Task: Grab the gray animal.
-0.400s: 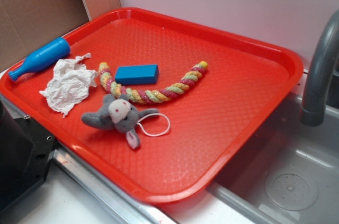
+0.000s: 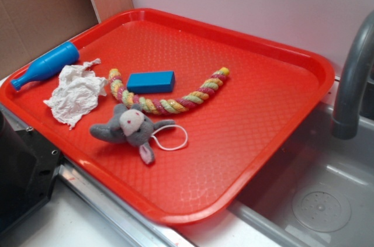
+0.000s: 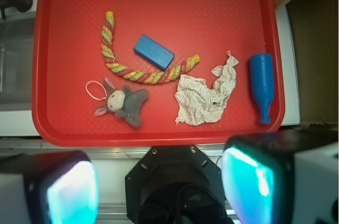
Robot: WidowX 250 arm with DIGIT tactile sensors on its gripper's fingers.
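Gray animal (image 2: 125, 128): fuzzy plush. Tray (image 2: 257, 112): glossy textured plastic. Tissue (image 2: 75, 94): crumpled paper. Rope (image 2: 175, 103): braided fibre.

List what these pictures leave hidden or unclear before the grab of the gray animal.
- Gripper: exterior view shows none of it; wrist view shows only blurred fingers cut by the bottom edge.
- Gray animal: underside hidden against the tray.
- Rope: underside hidden against the tray.
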